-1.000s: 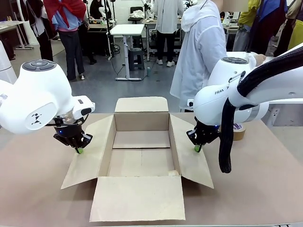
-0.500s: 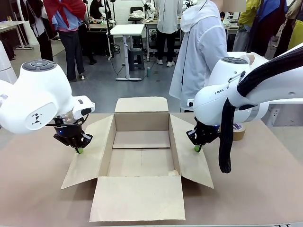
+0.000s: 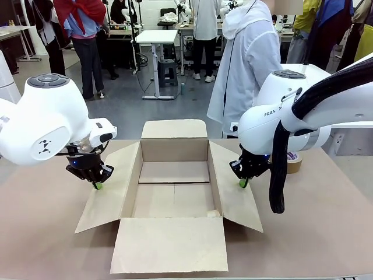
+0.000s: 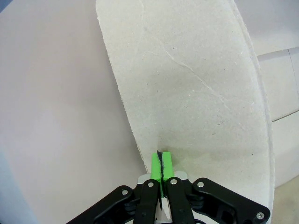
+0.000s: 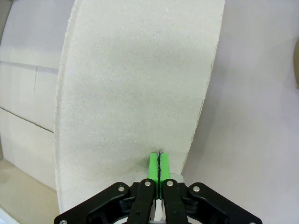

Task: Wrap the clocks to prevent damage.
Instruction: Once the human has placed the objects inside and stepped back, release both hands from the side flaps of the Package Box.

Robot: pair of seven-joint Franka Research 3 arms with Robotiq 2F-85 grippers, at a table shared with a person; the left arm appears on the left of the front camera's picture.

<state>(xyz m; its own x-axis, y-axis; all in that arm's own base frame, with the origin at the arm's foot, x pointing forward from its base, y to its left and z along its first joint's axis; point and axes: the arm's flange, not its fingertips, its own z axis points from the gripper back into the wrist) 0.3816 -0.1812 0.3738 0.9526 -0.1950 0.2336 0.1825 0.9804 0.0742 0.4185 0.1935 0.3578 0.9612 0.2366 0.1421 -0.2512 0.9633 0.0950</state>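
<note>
the left gripper (image 3: pixel 98 185) is pointing straight down with its green pads (image 4: pixel 155 165) pressed together on nothing. its tip is meeting the outer edge of the left flap (image 3: pixel 111 192) of the cardboard box (image 3: pixel 175 150). on the box's other side the right gripper (image 3: pixel 243 182) is mirroring it, jaws likewise drawn together and empty, its tip sitting at the right flap (image 3: pixel 236 201). whether either tip is actually bearing on the cardboard or hanging just above it cannot be told. the box is lying open on the table (image 3: pixel 41 233) with all four flaps splayed outward and its floor bare. a person (image 3: pixel 247 64) is standing just beyond the box's far flap, turned side-on. a tape roll (image 3: pixel 294 163) is sitting out past the box's right flap, partly behind the right arm. where the clocks are cannot be told from these views.

judging by the pose, the arms are pinning the two side flaps flat so that the box is standing ready to take a padded bundle. doing that well is looking like a matter of light, even downward pressure on both flaps at once. the tips are best placed well out toward the flap edges, leaving the opening free for hands coming in from the box's far side. any sideways drag is risking sliding the box or creasing the cardboard.
</note>
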